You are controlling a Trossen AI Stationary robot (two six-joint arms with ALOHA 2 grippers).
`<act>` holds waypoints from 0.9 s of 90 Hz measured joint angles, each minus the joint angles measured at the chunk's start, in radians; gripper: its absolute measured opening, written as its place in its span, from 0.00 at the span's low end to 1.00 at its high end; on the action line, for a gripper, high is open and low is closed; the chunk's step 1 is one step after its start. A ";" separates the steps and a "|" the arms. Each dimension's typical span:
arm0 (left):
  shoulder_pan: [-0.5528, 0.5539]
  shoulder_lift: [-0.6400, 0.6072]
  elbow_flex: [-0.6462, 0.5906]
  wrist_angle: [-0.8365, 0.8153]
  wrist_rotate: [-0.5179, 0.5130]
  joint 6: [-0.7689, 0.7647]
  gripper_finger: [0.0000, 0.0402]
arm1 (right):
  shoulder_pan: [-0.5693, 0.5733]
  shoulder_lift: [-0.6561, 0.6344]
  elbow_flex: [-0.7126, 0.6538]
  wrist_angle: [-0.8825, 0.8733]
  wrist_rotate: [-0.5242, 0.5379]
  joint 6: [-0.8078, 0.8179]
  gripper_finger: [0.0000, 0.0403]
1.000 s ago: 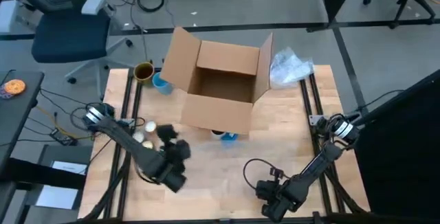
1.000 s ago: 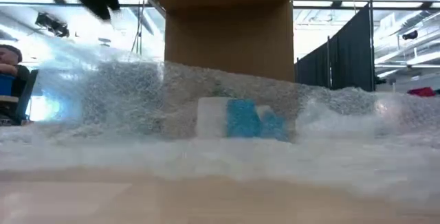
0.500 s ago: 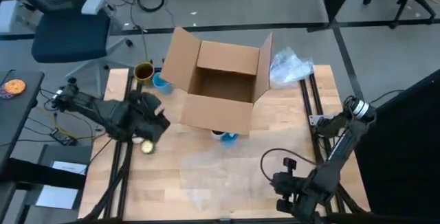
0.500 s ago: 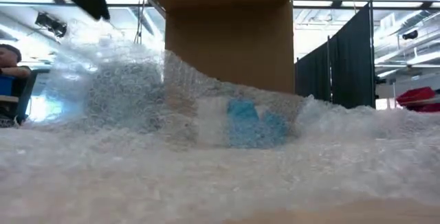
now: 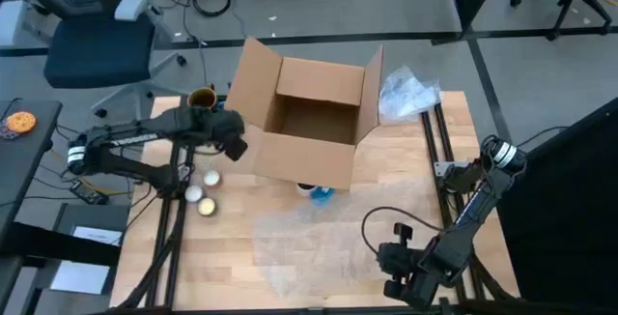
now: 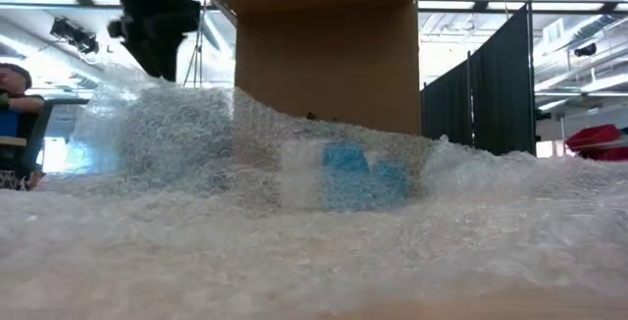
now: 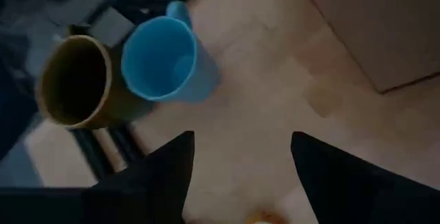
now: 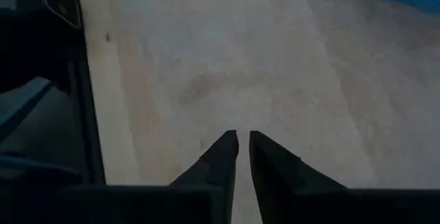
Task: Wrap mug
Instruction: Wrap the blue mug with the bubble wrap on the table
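A clear bubble-wrap sheet [image 5: 314,243] lies spread on the table in front of the cardboard box [image 5: 314,122]; in the low view the bubble-wrap sheet [image 6: 314,232] fills the foreground. A blue mug [image 5: 320,191] stands against the box's near wall, and the low view shows this blue mug [image 6: 348,175] through the wrap. A second blue mug [image 7: 165,62] and a brown mug [image 7: 72,80] stand upright by the box's left flap. My left gripper [image 7: 240,162] hovers open above these two. My right gripper [image 8: 243,148] is shut at the table's near right, by the sheet's right edge. My right gripper's fingers point down at the table beside the sheet's right edge [image 5: 381,257]. I cannot tell whether they touch the wrap. My left gripper touches nothing.
A crumpled bundle of clear wrap [image 5: 407,93] lies at the far right beside the box. Three small round objects [image 5: 201,194] sit near the left rail. An office chair [image 5: 97,44] stands beyond the table's far left. A person [image 6: 12,114] shows at the left.
My left gripper has gone from the sheet in the table's near middle toward the far left and now hangs over the two mugs by the box's flap. The sheet lies spread and its near part has heaved up. My right gripper has shifted a little toward the right edge.
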 joint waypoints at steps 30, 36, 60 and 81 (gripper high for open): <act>0.216 0.163 0.000 0.066 0.095 0.273 0.53 | 0.000 0.000 0.000 0.019 -0.027 0.040 0.05; 0.237 0.192 0.000 0.074 0.105 0.306 0.53 | 0.000 0.000 0.000 0.028 -0.027 0.043 0.05; 0.270 0.246 0.001 0.149 0.098 0.381 0.53 | 0.000 0.000 0.000 0.039 -0.027 0.043 0.05; 0.259 0.236 0.000 0.128 0.130 0.457 0.53 | 0.000 0.000 0.000 0.038 -0.027 0.045 0.05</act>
